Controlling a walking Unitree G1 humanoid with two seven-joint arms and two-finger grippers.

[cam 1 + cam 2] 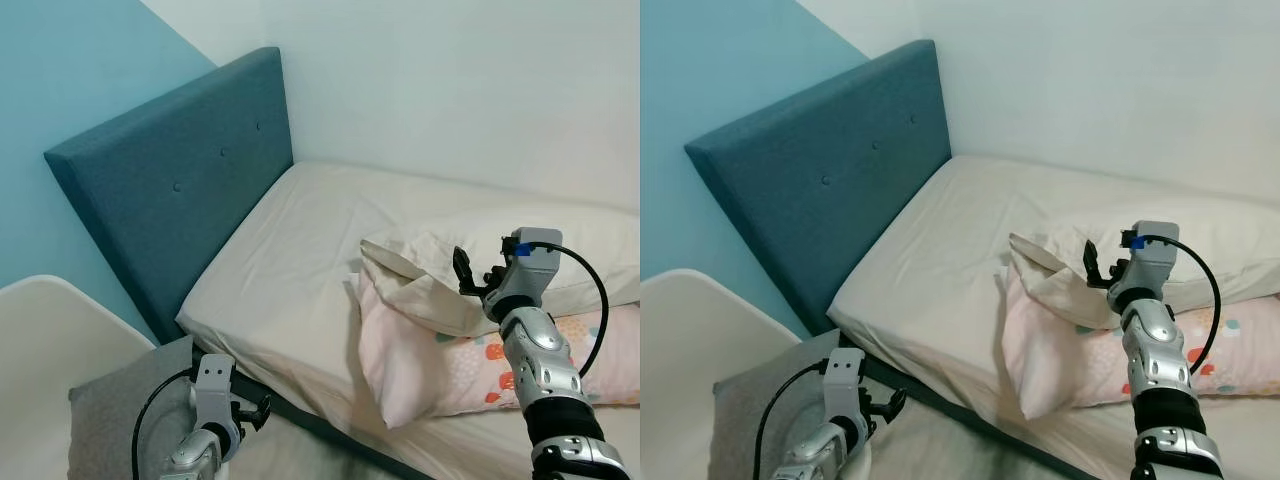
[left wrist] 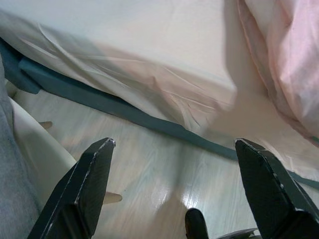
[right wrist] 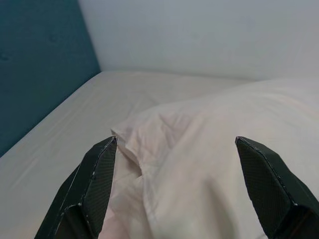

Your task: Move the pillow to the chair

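Left eye view: right tool [image 1: 478, 275] raised over the bed [image 1: 300, 250], fingers spread wide, empty, just above the cream pillow [image 1: 520, 255]. Cream pillow lying on top of a pink patterned pillow [image 1: 440, 365], near the bed's front edge. Left tool [image 1: 258, 412] low beside the bed frame, close to the white chair [image 1: 60, 340] with its grey cushion [image 1: 110, 415].

Right eye view: same layout; blue headboard [image 1: 830, 200] to the left, chair below it, well apart from the pillows.

Left wrist view: left tool fingers [image 2: 87, 186] parted, nothing between them; wooden floor [image 2: 149, 169] and bed edge ahead. Moving for now.

Right wrist view: fingers [image 3: 94, 181] straddling the near corner of the cream pillow, not yet touching.

Judgement on the step: reach-and-grasp barely begun. Best to lower onto the bunched corner, take a deep bite of fabric and filling rather than loose case only, close firmly, then lift clear before swinging toward the chair. Risk: soft case slipping, or pink pillow dragged along.
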